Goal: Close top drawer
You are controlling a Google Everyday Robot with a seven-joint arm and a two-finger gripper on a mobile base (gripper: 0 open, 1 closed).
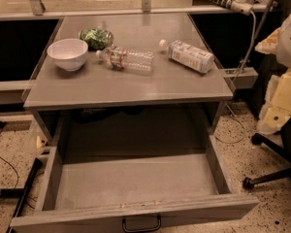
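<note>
Drawer (136, 181) open toward camera, front running left-right; tool partly in view.

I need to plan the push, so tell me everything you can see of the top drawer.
The top drawer is pulled far out below the cabinet top. It looks grey, matte, wide and deep: bare floor, two side walls, flat front with small pale chips on its top edge and a centred black loop handle. Nothing lies inside or touches it. The gripper is partly in view.

Top drawer (194, 208): one
Bowl (67, 53): one
Bottles: two, a clear bottle (126, 58) and a labelled bottle (188, 56)
Green packet (97, 38): one
Gripper: partly in view
</note>
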